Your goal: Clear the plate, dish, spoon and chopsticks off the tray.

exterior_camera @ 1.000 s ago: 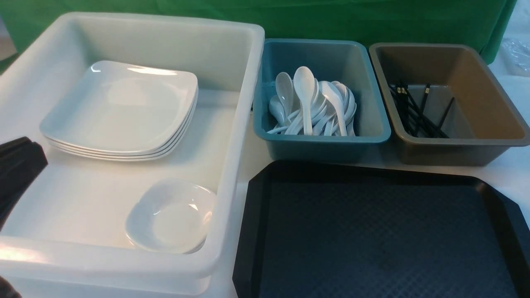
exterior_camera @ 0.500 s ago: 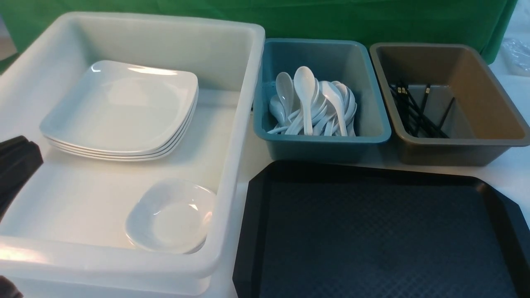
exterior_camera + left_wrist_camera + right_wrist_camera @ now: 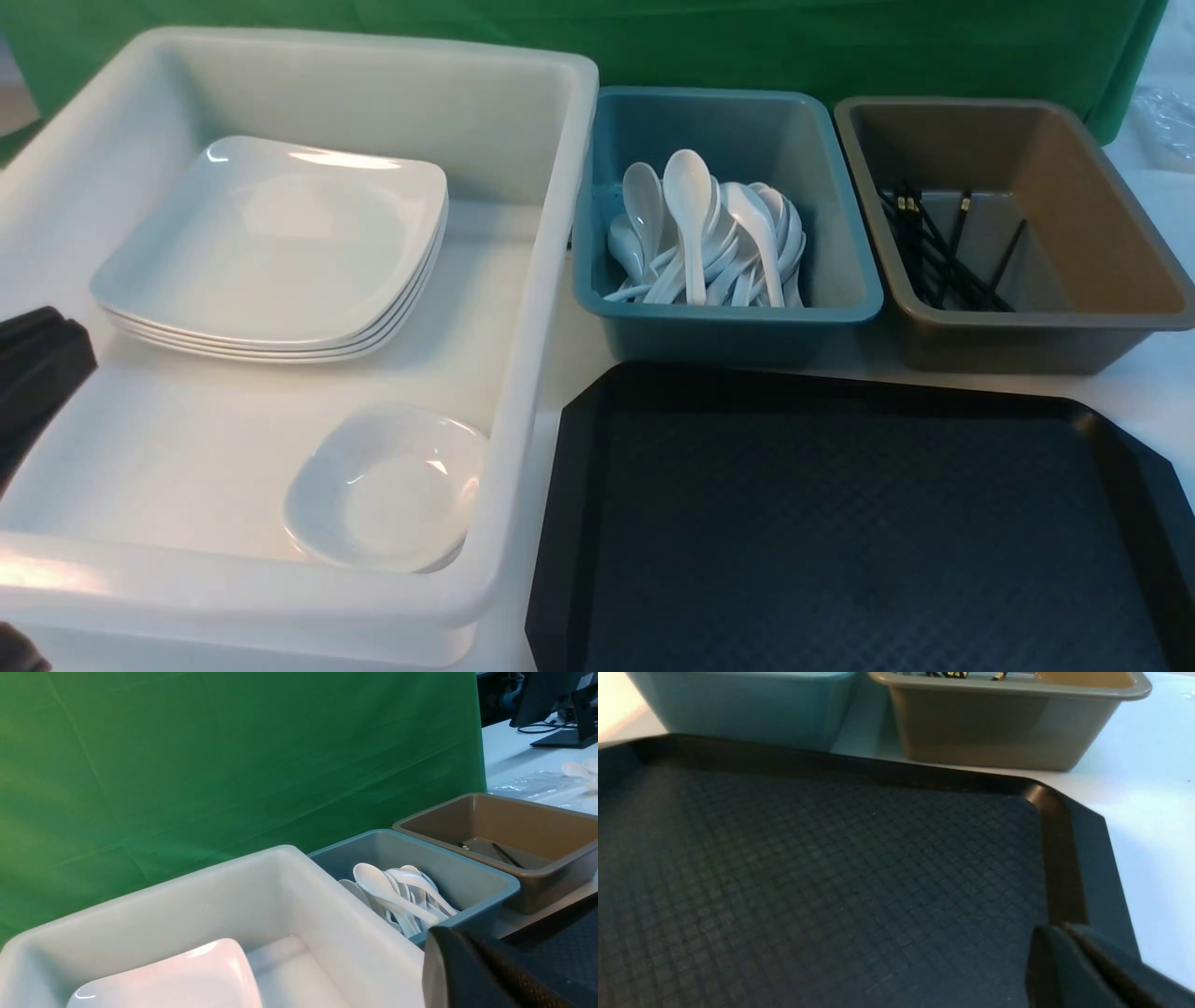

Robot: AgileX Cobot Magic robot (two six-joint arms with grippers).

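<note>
With the tray [image 3: 868, 523] lying bare between its rims, the clearing is looking finished, both pincers, left [image 3: 460, 938] and right [image 3: 1057, 933], pressing together empty, plates [image 3: 280, 243] sitting in the white tub's [image 3: 546, 280] far-left corner, spoons [image 3: 689, 215] filling the teal one, chopsticks [image 3: 920, 247] the brown, the next move calling only for resting.

Spoons [image 3: 392, 896] crowd a bluish tub [image 3: 472, 882], seemingly.

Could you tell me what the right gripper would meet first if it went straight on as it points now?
Most likely one of the tubs behind the tray: the right gripper seems to point over its surface, though its height and exact slant are unclear.
</note>
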